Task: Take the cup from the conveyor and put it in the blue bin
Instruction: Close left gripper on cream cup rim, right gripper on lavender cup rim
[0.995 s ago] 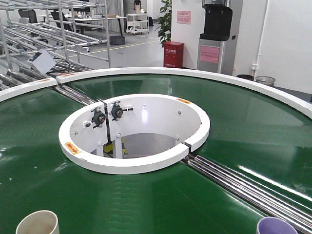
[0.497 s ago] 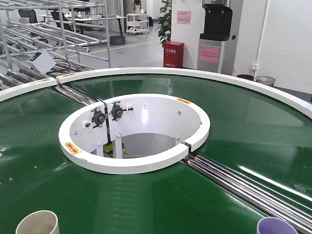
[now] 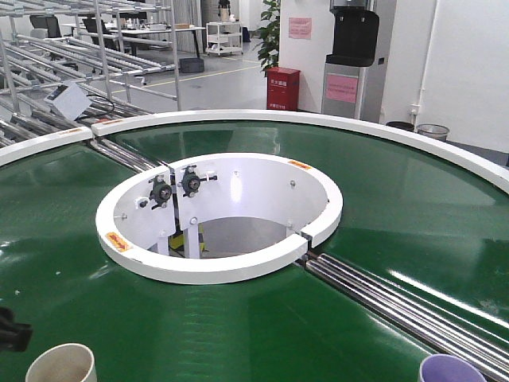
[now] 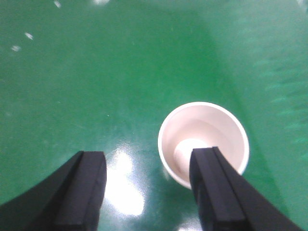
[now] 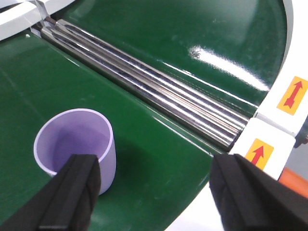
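Risk: left tool (image 4: 149, 192), spread, sits off-centre of cream cup (image 4: 204, 142); one finger (image 4: 216, 192) over its rim could tip it. Right tool (image 5: 161, 192) spread too, empty.

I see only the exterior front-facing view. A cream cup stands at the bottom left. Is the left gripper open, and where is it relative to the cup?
Observer: The left gripper is open; the cream cup sits off-centre, one finger overlapping its rim.
Operator: Is anything inside the cup?
Observer: No, it is empty, upright on the conveyor.
Operator: And the right gripper?
Observer: The right gripper is open too, with the purple cup beside one finger, not gripped.
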